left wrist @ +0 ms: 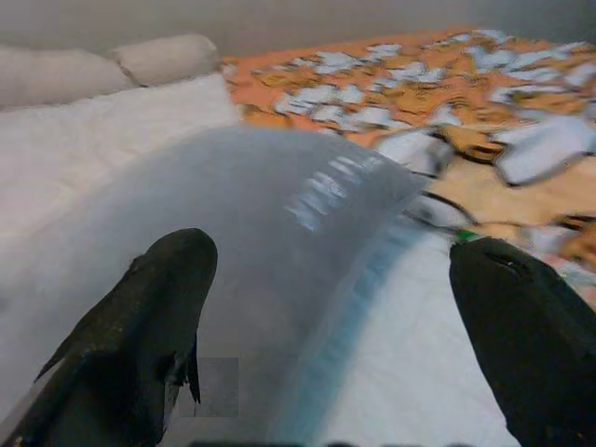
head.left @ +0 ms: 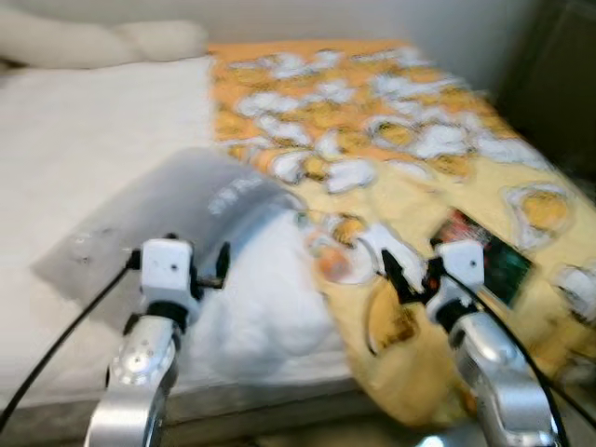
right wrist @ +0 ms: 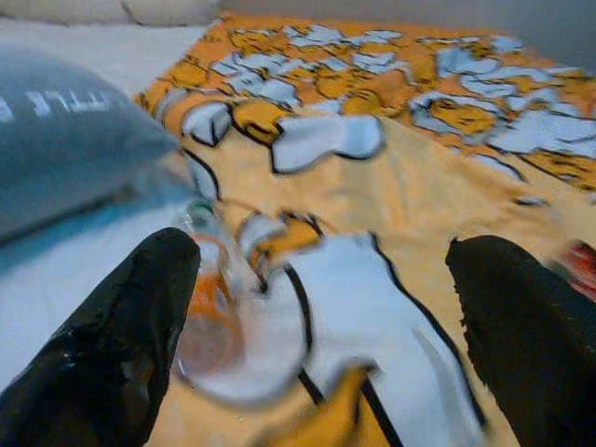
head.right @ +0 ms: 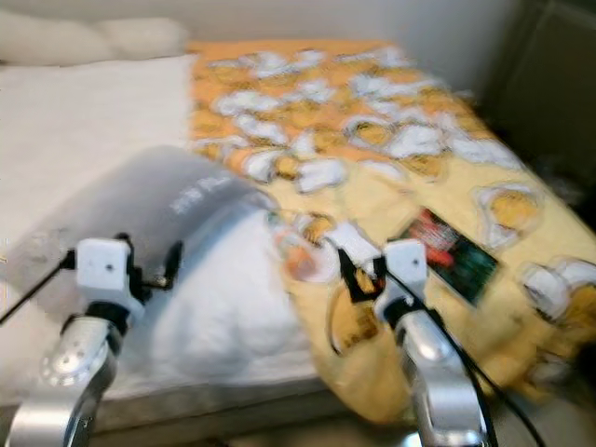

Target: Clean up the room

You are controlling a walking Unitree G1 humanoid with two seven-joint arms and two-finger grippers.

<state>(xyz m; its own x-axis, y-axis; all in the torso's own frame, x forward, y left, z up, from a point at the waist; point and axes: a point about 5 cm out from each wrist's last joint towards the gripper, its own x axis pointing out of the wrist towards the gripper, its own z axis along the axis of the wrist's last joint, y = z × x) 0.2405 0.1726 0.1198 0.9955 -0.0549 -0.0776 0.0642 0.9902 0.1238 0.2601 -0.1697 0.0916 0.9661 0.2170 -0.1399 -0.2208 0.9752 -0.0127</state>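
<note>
Left hand [left wrist: 326, 307] unclenched over grey pillow, right hand [right wrist: 317, 307] unclenched (empty) near clear bottle [right wrist: 209, 307], both on bed [head.left: 84, 130]

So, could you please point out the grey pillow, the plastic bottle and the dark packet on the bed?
Grey pillow [head.left: 177, 209]: left eye view, on its upper face.
Plastic bottle [right wrist: 212, 312]: right wrist view, on its clear body.
Dark packet [head.right: 449, 256]: right eye view, on its middle.

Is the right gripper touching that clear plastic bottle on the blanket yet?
Apart. In the right wrist view the open right gripper has the bottle in view between its fingers, not closed on it.
</note>
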